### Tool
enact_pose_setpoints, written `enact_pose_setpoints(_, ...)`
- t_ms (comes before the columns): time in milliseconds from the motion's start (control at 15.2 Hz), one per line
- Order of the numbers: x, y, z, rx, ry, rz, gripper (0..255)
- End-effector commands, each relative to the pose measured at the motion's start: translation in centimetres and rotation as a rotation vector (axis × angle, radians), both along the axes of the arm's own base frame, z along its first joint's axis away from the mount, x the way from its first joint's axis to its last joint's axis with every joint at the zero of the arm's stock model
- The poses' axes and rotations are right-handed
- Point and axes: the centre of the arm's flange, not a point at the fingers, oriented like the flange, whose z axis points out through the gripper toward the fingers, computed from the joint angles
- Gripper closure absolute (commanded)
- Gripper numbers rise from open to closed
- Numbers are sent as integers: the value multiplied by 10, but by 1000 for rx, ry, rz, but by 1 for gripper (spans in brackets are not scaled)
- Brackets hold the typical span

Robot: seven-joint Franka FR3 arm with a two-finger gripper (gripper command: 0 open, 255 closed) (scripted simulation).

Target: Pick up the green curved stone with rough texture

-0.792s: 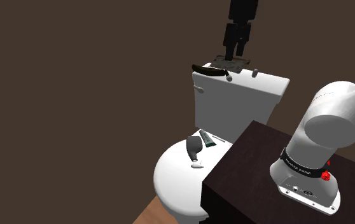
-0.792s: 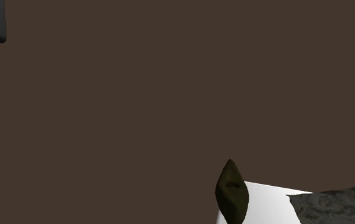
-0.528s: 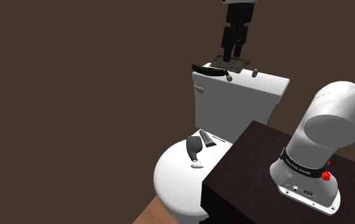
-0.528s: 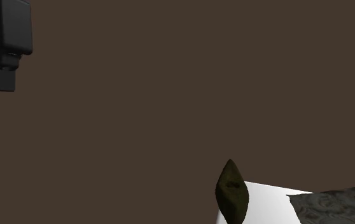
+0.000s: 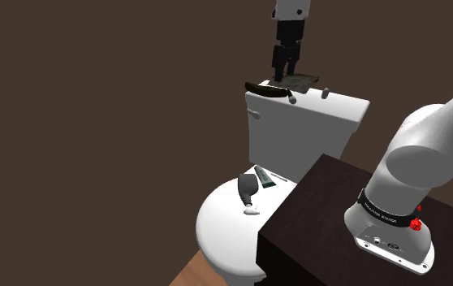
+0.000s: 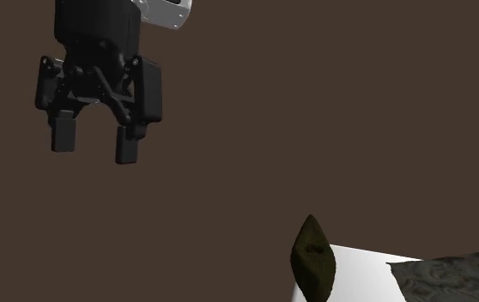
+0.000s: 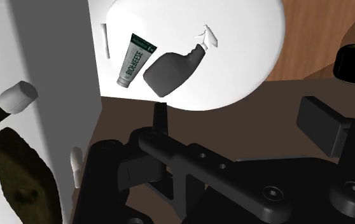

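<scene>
My all-black two-finger gripper (image 6: 92, 146) hangs above the white toilet tank (image 5: 298, 130), fingers apart and nothing in them. The dark olive, rough curved stone (image 6: 313, 257) lies at the tank top's edge. I'd line up across its narrow width, then drop straight down. The grey spray bottle (image 7: 170, 70) and green-and-white tube (image 7: 133, 60) sit on the white toilet lid (image 5: 221, 219). Can't tell what's in them.

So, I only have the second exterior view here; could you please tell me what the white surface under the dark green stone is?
Observer: It is the top of a white toilet tank; the stone lies on that top.
Operator: Thank you. And is there anything lower down, in front of the tank?
Observer: Yes, a closed white toilet lid, with a dark grey spray bottle and a tube lying on it.
</scene>
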Motion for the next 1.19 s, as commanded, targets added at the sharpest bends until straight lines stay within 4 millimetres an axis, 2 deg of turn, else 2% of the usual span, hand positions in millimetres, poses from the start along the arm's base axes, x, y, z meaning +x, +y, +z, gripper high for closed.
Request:
enact_pose_setpoints(0, 19, -18, -11, -6, 4, 5, 0)
enact_pose_setpoints(1122, 172, -154, -100, -53, 37, 47, 0)
